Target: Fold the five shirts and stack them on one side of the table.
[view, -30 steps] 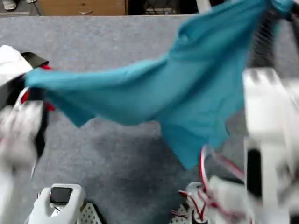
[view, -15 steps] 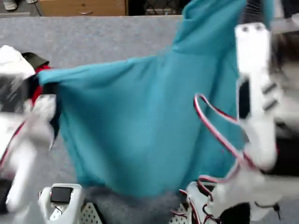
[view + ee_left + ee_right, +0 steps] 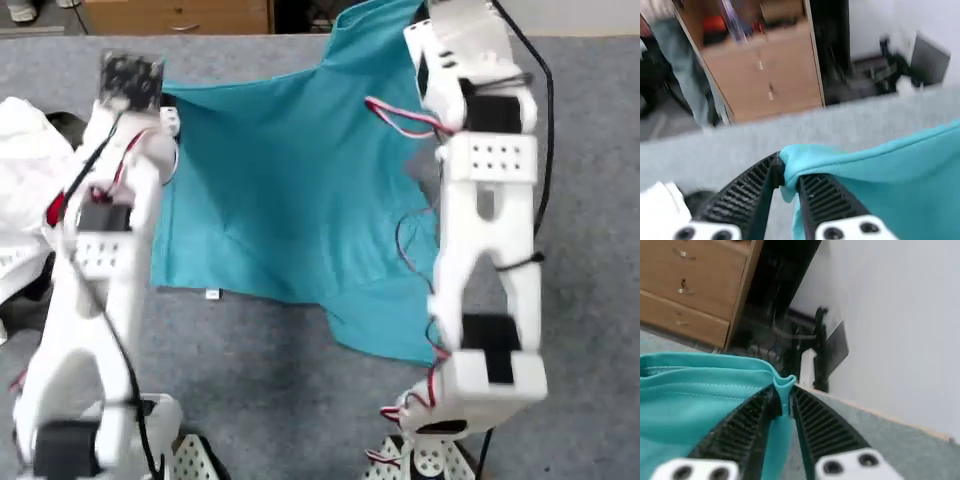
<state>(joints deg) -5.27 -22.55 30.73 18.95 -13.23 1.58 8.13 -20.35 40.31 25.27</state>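
A teal shirt [image 3: 280, 180] lies spread over the middle of the grey table [image 3: 250, 390], its near hem towards the arm bases. My left gripper [image 3: 165, 102] is at the shirt's far left corner. In the left wrist view this gripper [image 3: 786, 169] is shut on a bunched edge of the teal shirt [image 3: 880, 170]. My right gripper [image 3: 423, 18] is at the table's far edge, over the shirt's far right corner. The right wrist view has that gripper [image 3: 783, 390] shut on a fold of the teal shirt [image 3: 695, 390], held well above the table.
A heap of white and dark cloth [image 3: 25, 170] lies at the table's left side, beside the left arm. Wooden drawers [image 3: 175, 15] stand beyond the far edge. The arm bases [image 3: 150, 440] sit at the near edge. Bare table lies to the right of the right arm.
The shirt hung stretched in the air between the two grippers. Both arms have swung out to the far side, and the shirt now lies spread on the table.
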